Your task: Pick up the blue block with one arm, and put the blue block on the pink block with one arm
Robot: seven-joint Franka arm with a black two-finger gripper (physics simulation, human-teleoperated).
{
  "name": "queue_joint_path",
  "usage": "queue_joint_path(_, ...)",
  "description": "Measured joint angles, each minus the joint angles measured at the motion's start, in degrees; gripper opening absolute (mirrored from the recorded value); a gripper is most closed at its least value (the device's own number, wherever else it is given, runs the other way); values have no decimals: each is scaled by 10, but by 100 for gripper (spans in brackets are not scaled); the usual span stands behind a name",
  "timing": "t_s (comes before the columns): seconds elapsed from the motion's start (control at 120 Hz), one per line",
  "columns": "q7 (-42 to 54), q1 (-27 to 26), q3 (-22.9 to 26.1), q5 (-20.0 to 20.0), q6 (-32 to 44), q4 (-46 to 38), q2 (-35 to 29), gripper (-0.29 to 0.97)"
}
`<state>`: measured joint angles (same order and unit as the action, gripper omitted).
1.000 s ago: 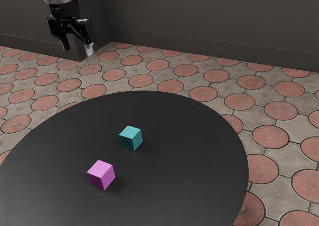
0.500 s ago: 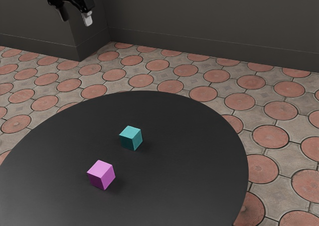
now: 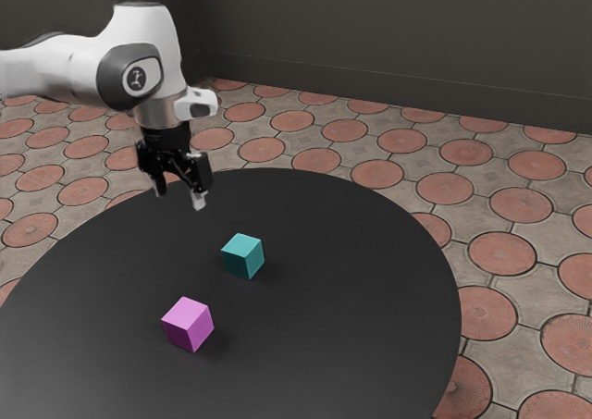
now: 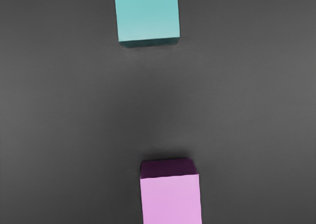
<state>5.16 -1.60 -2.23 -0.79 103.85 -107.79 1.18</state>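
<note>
Two jaws parted — touching nothing, near blue block (image 3: 242, 255)

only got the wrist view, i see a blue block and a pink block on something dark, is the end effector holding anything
Observer: No. The end effector is open and empty, hanging in the air and touching nothing.
Operator: is it right over the blue block
Observer: No. In the exterior view the blue block sits lower and to the right of the end effector, with a clear gap between them.
Operator: what's the dark surface, any edge near the blocks
Observer: It is a round black table. The blue block and the pink block both stand well inside its rim.
</note>
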Motion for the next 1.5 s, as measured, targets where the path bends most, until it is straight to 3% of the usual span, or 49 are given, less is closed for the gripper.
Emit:
queue_joint_path(0.317, 5, 4, 0, -10, 124, -8, 82, 68)
queue_joint_path(0.942, 27, 1, 2, -2, 181, 67, 214, 68)
queue_joint_path(1.5, 57, -1, 3, -1, 200, 97, 273, 68)
